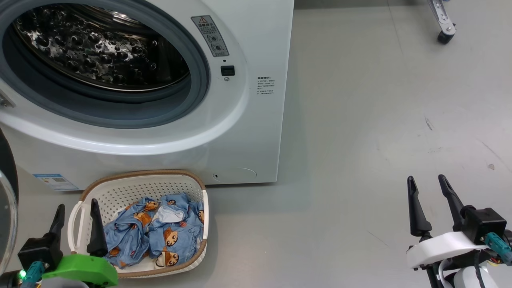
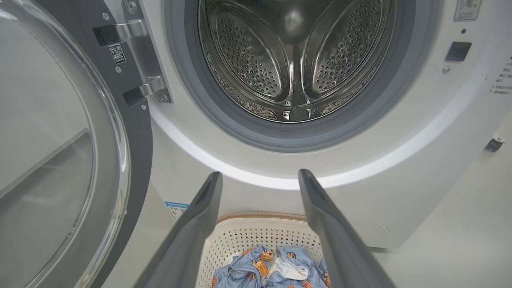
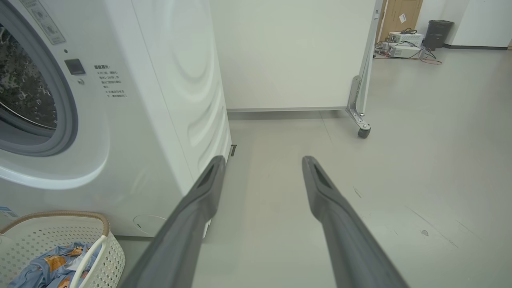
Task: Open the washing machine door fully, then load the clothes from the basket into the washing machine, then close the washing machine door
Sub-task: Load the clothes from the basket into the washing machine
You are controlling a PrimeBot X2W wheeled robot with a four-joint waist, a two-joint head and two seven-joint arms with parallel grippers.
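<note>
The washing machine (image 1: 248, 132) stands ahead with its steel drum (image 1: 100, 52) bare. Its door (image 2: 60, 160) is swung wide open to the left, glass bowl facing me; a sliver of the door (image 1: 7, 216) shows at the head view's left edge. The basket (image 1: 188, 180) sits on the floor against the machine's front, holding the light blue clothes (image 1: 156, 232). My left gripper (image 1: 77, 208) hovers open at the basket's near left corner, aimed at the machine's front. Far to the right, my right gripper (image 1: 426, 182) stands open over bare floor; the basket (image 3: 48, 232) lies at its lower left.
A wheeled white partition (image 3: 296, 56) stands behind the machine's right side, with a caster (image 3: 363, 132) on the floor. Boxes, cables and a dark bin (image 3: 438, 34) sit far back. Grey floor stretches to the right of the machine.
</note>
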